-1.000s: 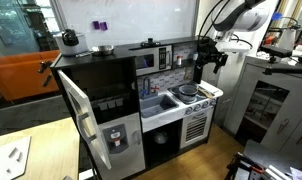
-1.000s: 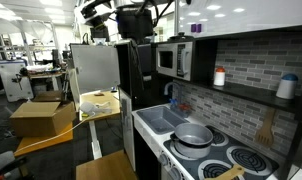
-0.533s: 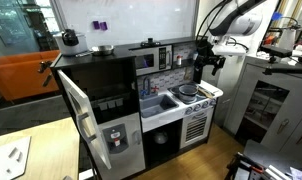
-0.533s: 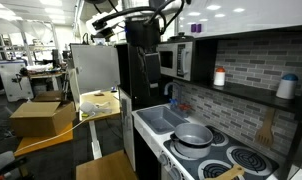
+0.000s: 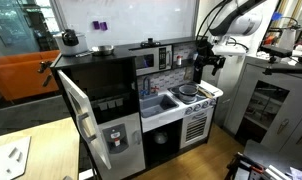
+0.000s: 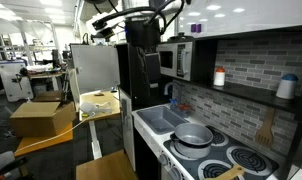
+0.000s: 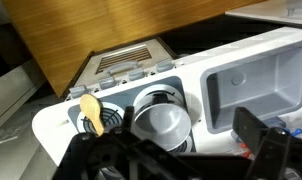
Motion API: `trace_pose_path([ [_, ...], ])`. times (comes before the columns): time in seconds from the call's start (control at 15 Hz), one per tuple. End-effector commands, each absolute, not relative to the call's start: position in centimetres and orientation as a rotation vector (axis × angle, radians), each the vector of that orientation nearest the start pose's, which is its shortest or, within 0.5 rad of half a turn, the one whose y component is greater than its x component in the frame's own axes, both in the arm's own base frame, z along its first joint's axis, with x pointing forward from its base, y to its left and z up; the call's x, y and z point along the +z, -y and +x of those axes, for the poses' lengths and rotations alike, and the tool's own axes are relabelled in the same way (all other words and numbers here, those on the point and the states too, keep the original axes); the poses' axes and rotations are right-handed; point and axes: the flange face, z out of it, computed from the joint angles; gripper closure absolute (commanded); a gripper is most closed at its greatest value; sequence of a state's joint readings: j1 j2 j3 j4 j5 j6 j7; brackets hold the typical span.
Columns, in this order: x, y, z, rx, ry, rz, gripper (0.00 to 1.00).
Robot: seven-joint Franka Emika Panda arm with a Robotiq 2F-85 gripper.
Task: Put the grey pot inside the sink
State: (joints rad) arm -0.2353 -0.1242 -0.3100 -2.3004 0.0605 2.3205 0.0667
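Note:
The grey pot [image 7: 159, 121] stands upright and empty on a stove burner of the toy kitchen, beside the grey sink [image 7: 253, 78]. Both exterior views show the pot [image 5: 187, 92] [image 6: 193, 134] and the sink [image 5: 157, 103] [image 6: 163, 119]. My gripper [image 7: 171, 165] hangs well above the stove, open and empty, with one dark finger [image 7: 261, 145] showing at the lower right. In the exterior views the gripper [image 5: 205, 63] [image 6: 147, 58] is high above the counter and touches nothing.
A yellow spatula [image 7: 90, 111] lies on the burner beside the pot. A microwave [image 6: 173, 60] and a shelf with bottles [image 6: 219, 77] stand behind the stove. The fridge door [image 5: 81, 112] is swung open. A metal cabinet [image 5: 266, 100] stands beside the kitchen.
Over the first half second the arm shifted a little toward the microwave in an exterior view; since then nothing has moved. The pot has not moved.

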Motion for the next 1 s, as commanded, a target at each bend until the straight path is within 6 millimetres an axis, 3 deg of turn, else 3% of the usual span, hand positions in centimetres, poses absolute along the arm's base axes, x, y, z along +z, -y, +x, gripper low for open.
trace_pose_path([
  [0.0, 40.9, 27.0, 44.0, -0.246, -0.969, -2.939, 0.0],
  [0.33, 40.3, 29.5, 45.7, -0.236, -0.956, -2.962, 0.0],
  [0.6, 37.9, 32.0, 47.2, -0.161, -0.918, -2.965, 0.0],
  [0.93, 35.6, 33.4, 49.4, -0.104, -0.849, -2.961, 0.0],
])
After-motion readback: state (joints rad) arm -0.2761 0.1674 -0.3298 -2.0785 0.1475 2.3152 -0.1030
